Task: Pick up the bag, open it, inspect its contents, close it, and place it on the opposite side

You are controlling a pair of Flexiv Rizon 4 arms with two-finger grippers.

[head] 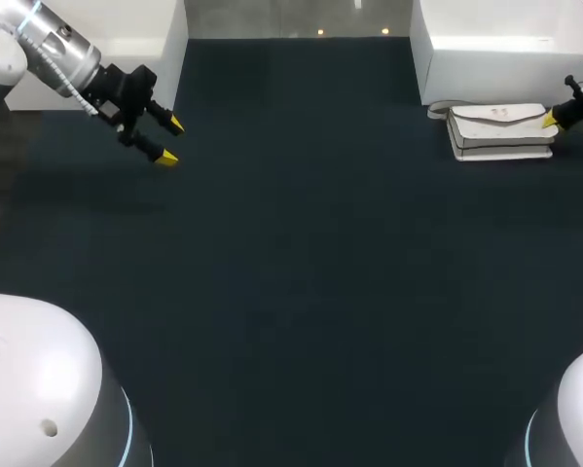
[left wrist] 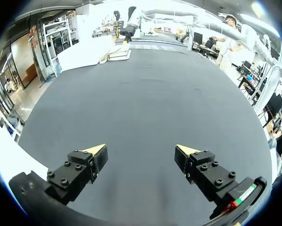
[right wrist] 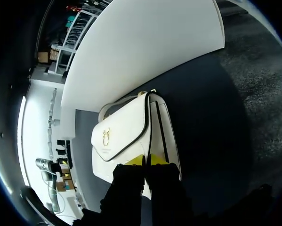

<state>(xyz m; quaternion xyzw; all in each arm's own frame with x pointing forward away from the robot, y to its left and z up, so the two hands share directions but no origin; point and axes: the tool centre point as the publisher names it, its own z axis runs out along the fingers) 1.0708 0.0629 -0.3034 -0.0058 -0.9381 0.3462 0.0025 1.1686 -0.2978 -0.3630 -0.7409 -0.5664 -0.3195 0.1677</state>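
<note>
Right wrist view: bag (right wrist: 126,127), gold emblem (right wrist: 105,136) (unreadable), right hand (right wrist: 147,160) pinching.

No text or numbers showing legibly, gold emblem (right wrist: 106,136) on white bag (right wrist: 126,129), just ahead of right claw (right wrist: 146,160), appearing unreadable

My right pincer (right wrist: 147,160) covers the near end of the bag (right wrist: 124,136), tips together; whether any flap lies between them is hidden. The head view's edge cuts off most of that pincer. From my left wrist, the bag is too small for detail.
</note>
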